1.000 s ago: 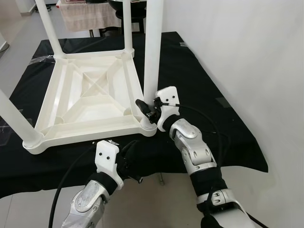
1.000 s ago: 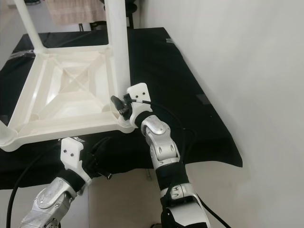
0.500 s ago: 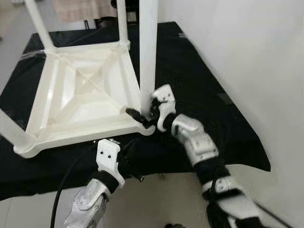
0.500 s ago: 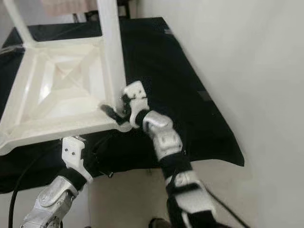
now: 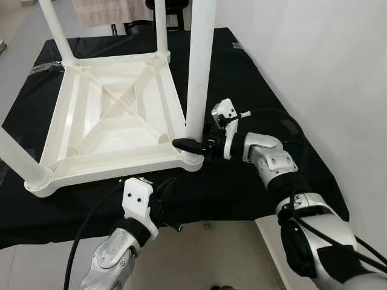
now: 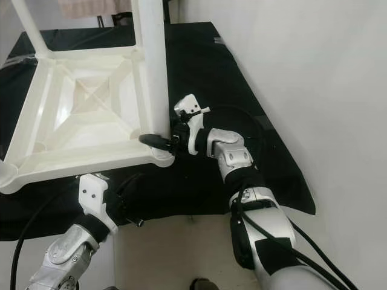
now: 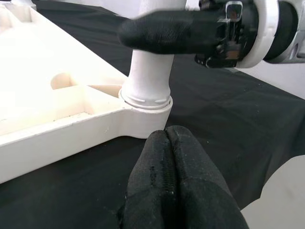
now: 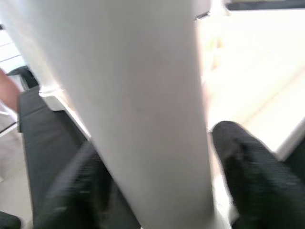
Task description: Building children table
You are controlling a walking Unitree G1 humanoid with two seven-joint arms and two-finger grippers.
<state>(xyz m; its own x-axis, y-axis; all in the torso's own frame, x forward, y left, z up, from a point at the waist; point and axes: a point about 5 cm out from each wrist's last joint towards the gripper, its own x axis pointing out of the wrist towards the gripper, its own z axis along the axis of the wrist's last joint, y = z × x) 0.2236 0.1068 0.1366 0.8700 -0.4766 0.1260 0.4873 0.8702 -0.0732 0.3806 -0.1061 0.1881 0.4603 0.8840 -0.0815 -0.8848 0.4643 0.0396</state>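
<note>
Since earlier: right pincer point(image 5: 195, 144) swung from near side to right of table leg point(image 5: 199, 66), fingers straddling its base to steady it in socket. Upturned children table point(image 5: 109, 124) on black-draped bench point(image 5: 266, 115). Left pincer point(image 7: 169, 157) pressed together, empty, near corner.

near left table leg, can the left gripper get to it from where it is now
Probably yes. The left gripper, fingers shut, sits at the black-covered table's front edge, just below the white tabletop's rim. The near left leg stands upright with open space around it; the right gripper is busy at the near right leg.
</note>
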